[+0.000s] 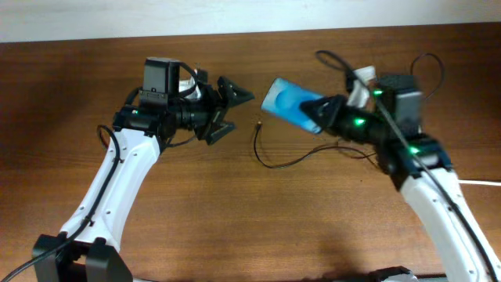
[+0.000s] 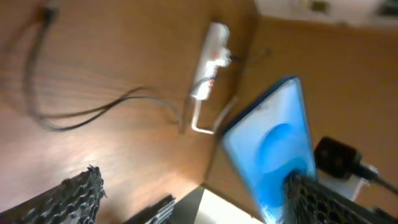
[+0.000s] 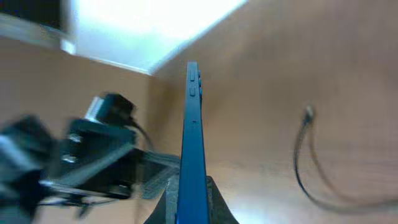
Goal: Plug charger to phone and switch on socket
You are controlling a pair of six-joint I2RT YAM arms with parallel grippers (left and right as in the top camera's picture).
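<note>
Charger (image 1: 270, 164) is lying loose on the table (image 1: 235, 219), its tip just right of the left gripper (image 1: 243, 111), which is pointing rightward with jaws gaping and empty. Farther right, the right gripper (image 1: 317, 113) is reaching leftward, clamping the tilted phone (image 1: 286, 99) aloft.

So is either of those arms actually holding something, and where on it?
Yes. The right pincer grips the phone by one short end. The left pincer is open and empty.
</note>
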